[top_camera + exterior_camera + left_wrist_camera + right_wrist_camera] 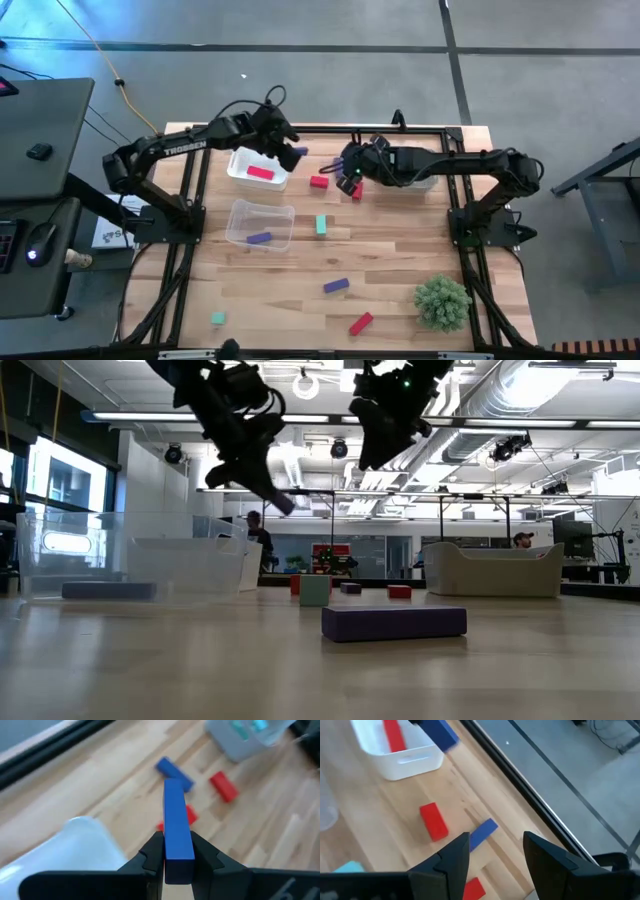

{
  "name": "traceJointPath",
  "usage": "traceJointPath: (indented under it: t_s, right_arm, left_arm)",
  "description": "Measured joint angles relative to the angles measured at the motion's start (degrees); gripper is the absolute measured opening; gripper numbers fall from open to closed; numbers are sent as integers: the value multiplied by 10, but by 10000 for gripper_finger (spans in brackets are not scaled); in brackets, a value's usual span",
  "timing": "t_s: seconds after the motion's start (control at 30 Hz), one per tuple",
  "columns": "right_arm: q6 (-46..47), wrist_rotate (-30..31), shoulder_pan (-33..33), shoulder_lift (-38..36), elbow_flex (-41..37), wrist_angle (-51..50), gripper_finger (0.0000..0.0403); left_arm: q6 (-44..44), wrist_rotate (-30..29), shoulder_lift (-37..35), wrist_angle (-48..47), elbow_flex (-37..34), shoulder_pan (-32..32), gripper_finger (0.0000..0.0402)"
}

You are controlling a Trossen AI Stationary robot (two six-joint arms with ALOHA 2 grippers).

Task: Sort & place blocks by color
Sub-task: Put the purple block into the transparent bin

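My left gripper (292,153) hangs above the table beside the white bin (244,176), shut on a purple bar (176,815). One red block (260,172) lies in that bin. My right gripper (492,851) is open and raised, over a purple block (482,833) lying flat on the table. Red blocks (319,182) (356,190) lie close by. A clear bin (272,215) holds a purple block (259,238). Loose on the table are a teal block (321,225), a purple one (336,286), a red one (361,323) and a teal one (217,318). My left gripper pinches the purple bar between its two fingers (153,854), on the long sides near one end (178,862). The bar runs along the fingers and sticks out ahead of them. It is lifted clear and slants downward in the low view (277,498).
A grey bin (427,183) with teal blocks inside sits under the right arm near the far edge. A bushy green plant ball (442,302) stands at the near right corner. Bare wood shows across the table's middle and near left.
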Motion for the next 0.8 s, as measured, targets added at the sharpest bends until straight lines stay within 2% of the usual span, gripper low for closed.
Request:
traceJointPath:
  t_s: [0.3,0.6,0.8]
  right_arm:
    - [14,0,-32,0,0,0,174]
    - [38,0,-64,0,0,1,174]
    - [32,-2,-98,0,0,1,174]
  left_arm:
    - [77,-67,-43,-111,0,46,42]
    - [121,-82,-73,-134,0,55,42]
    - [147,-66,-101,-154,0,55,42]
